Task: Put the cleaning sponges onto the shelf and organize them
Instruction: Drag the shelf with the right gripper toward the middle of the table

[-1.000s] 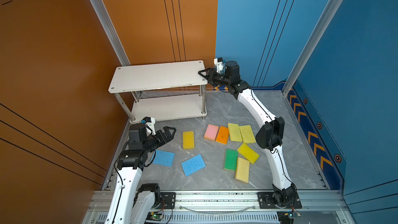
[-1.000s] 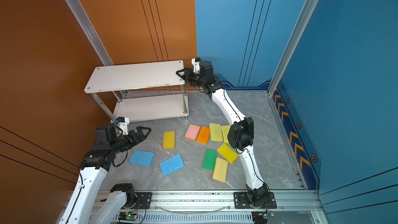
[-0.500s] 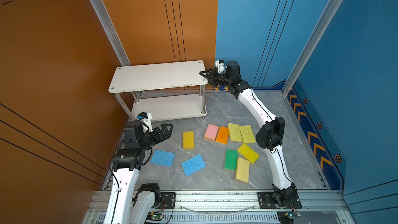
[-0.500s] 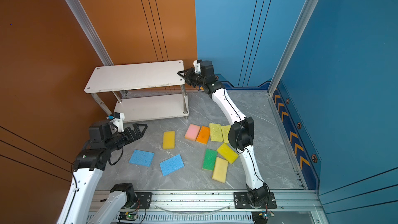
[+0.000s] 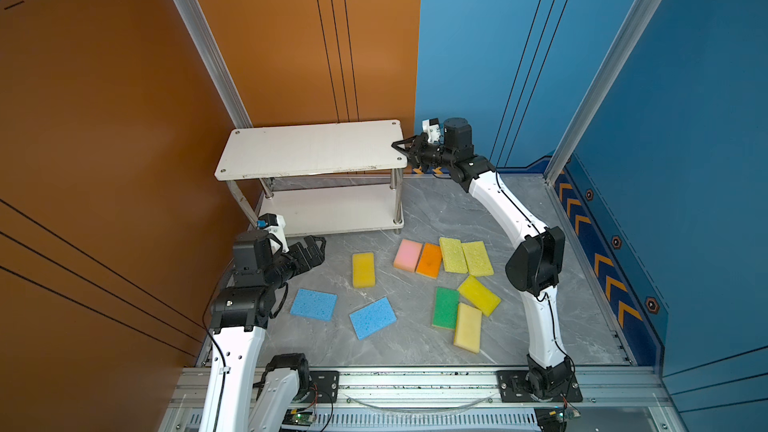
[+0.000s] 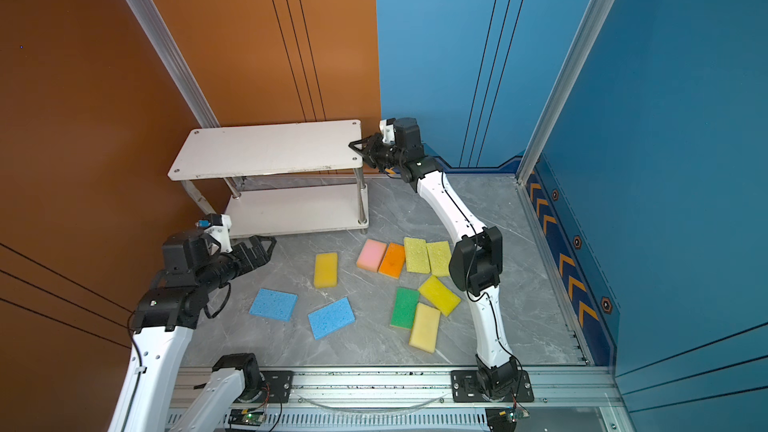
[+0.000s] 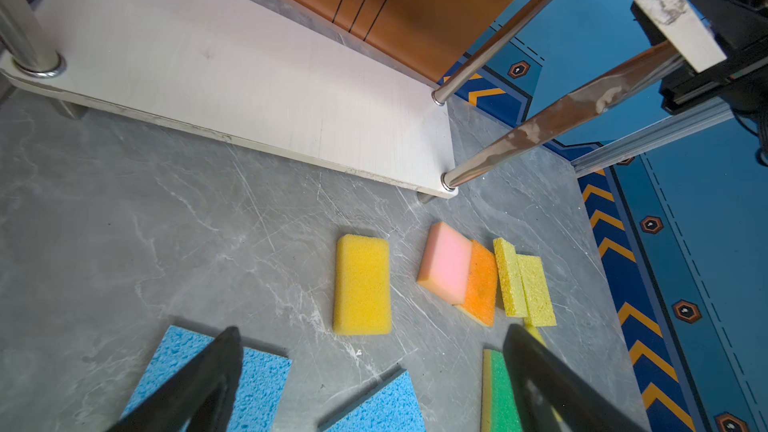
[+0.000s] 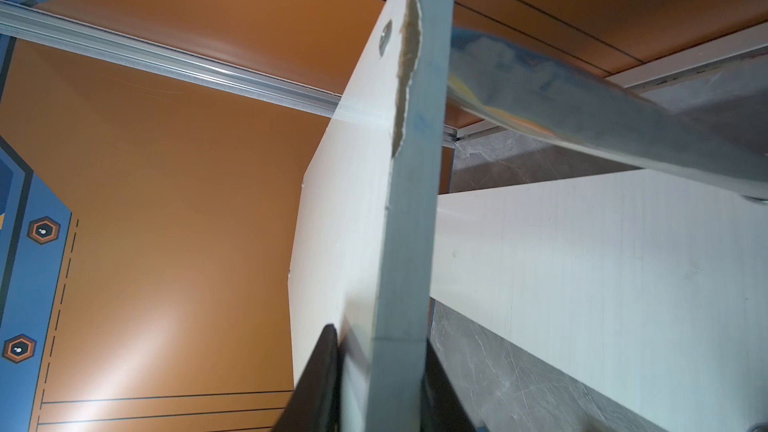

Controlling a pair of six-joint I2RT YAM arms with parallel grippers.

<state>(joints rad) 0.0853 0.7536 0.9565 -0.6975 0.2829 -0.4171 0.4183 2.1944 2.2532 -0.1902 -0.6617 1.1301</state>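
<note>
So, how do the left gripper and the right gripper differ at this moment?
The left gripper is wide open and holds nothing; the right gripper is shut on the end edge of the top board of the shelf. The left gripper hangs high over the floor, well above the sponges; the right gripper is up at the height of that top board. Both are black with two fingers, and neither holds a sponge.
</note>
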